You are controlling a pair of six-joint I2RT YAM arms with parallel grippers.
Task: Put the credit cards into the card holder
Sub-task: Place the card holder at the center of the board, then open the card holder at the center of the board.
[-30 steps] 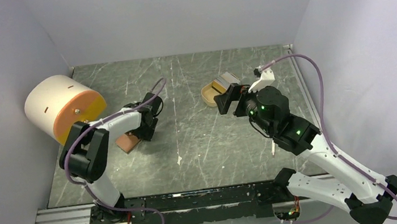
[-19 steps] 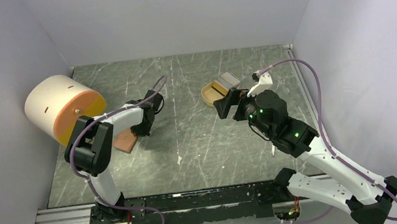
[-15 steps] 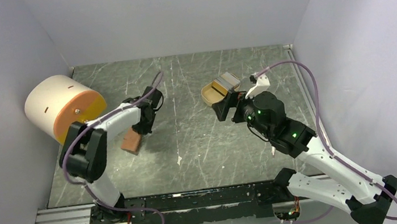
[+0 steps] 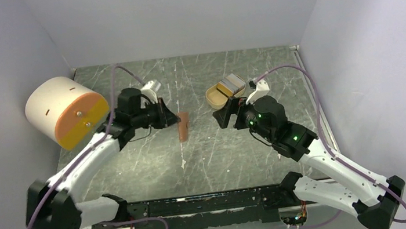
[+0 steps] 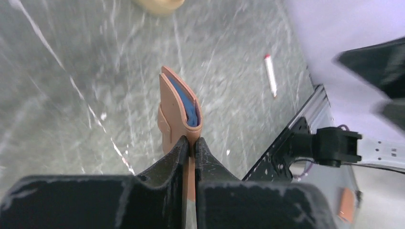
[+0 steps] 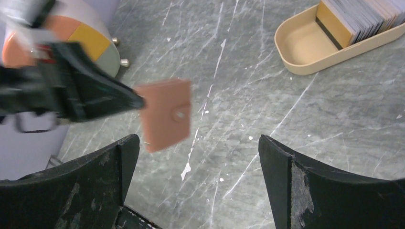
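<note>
The salmon-pink card holder [image 4: 183, 125] hangs on edge above the middle of the table, with my left gripper [image 4: 173, 120] shut on its edge. In the left wrist view the card holder [image 5: 177, 100] gapes slightly and blue shows inside its fold; the left gripper [image 5: 191, 145] pinches its rim. A stack of grey-white credit cards [image 4: 232, 82] stands in the beige tray [image 4: 214, 97]. My right gripper [image 4: 225, 114] hovers open just in front of that tray. Its wrist view shows the card holder [image 6: 165, 114], the credit cards [image 6: 363, 14] and the open right gripper [image 6: 198, 143].
A big white-and-orange drum [image 4: 66, 111] sits at the back left against the wall. A white pen with a red tip [image 5: 271, 76] lies near the right arm's side. The metal rail [image 4: 200, 202] runs along the near edge.
My left gripper shut on the card holder beside the drum, lifted it and carried it right to the table's middle. The right gripper drifted slightly left and stayed open.
</note>
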